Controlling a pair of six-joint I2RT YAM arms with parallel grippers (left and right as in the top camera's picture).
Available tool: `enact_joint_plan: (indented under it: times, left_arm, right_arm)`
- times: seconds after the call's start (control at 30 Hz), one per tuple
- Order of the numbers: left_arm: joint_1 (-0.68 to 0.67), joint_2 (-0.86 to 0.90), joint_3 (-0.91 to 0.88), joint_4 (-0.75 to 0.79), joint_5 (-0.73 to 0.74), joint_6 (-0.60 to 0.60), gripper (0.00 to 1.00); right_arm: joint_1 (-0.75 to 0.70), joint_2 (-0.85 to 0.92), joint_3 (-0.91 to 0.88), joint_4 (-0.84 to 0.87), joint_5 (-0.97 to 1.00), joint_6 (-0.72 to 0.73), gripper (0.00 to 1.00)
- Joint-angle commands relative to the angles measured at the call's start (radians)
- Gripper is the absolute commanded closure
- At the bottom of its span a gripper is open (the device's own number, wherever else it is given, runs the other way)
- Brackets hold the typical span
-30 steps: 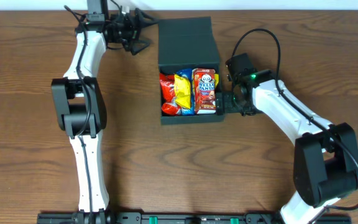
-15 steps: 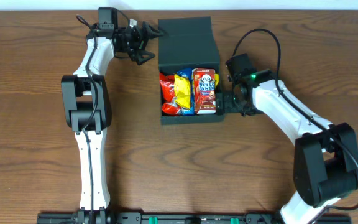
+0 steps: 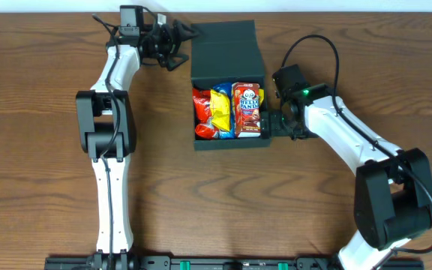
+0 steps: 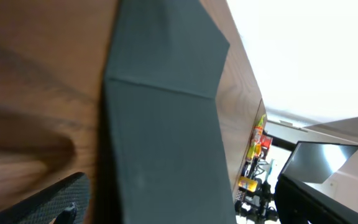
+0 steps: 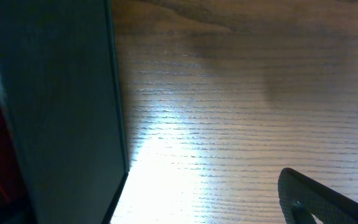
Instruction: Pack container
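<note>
**Container open, snacks inside**

It sat mid-tabletop near the far edge, its lid folded back. Inside, side by side, lay a red packet, a yellow packet and a red box. The left gripper hung released beside the lid's left edge. The right gripper, jaws spread and grasping nothing, stood at the right wall. Wood lay open on both sides.

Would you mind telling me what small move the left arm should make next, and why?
Probably ease the open left gripper onto the edge of the lid beside it, ready to fold it over. The container already holds snack packets, its lid lies flat open behind it, and the open right gripper sits at its side wall, seemingly steadying it.
</note>
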Motion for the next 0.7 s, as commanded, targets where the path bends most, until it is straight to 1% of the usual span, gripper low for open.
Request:
enact_joint_plan:
  times: [0.0, 0.13, 0.17, 0.2, 0.3, 0.37, 0.47, 0.6, 0.67]
  left_arm:
    - [-0.022, 0.007, 0.015, 0.021, 0.008, -0.023, 0.05]
    - [-0.041, 0.007, 0.015, 0.036, 0.000, -0.025, 0.04]
    - [-0.043, 0.007, 0.015, 0.039, 0.000, -0.025, 0.00]
    - [-0.045, 0.007, 0.015, 0.045, 0.000, -0.025, 0.05]
    - [-0.046, 0.007, 0.015, 0.063, 0.001, -0.026, 0.34]
    - [-0.046, 0.007, 0.015, 0.062, 0.001, -0.026, 0.46]
    - [-0.046, 0.007, 0.015, 0.062, 0.001, -0.024, 0.48]
    - [-0.046, 0.007, 0.015, 0.062, 0.008, -0.023, 0.58]
    - [-0.046, 0.007, 0.015, 0.063, 0.021, -0.021, 0.60]
  right_arm:
    - [0.008, -0.001, 0.018, -0.002, 0.011, 0.010, 0.01]
    - [0.008, -0.001, 0.018, -0.001, 0.011, 0.010, 0.01]
    - [0.008, -0.001, 0.018, -0.001, 0.011, 0.010, 0.01]
    - [0.008, -0.001, 0.018, -0.001, 0.011, 0.010, 0.01]
    - [0.008, -0.001, 0.018, -0.001, 0.011, 0.010, 0.01]
    - [0.008, -0.001, 0.018, -0.001, 0.011, 0.010, 0.01]
    - [0.008, -0.001, 0.018, 0.000, 0.011, 0.010, 0.01]
    - [0.008, -0.001, 0.018, 0.000, 0.011, 0.010, 0.01]
    - [0.008, -0.001, 0.018, 0.000, 0.011, 0.010, 0.01]
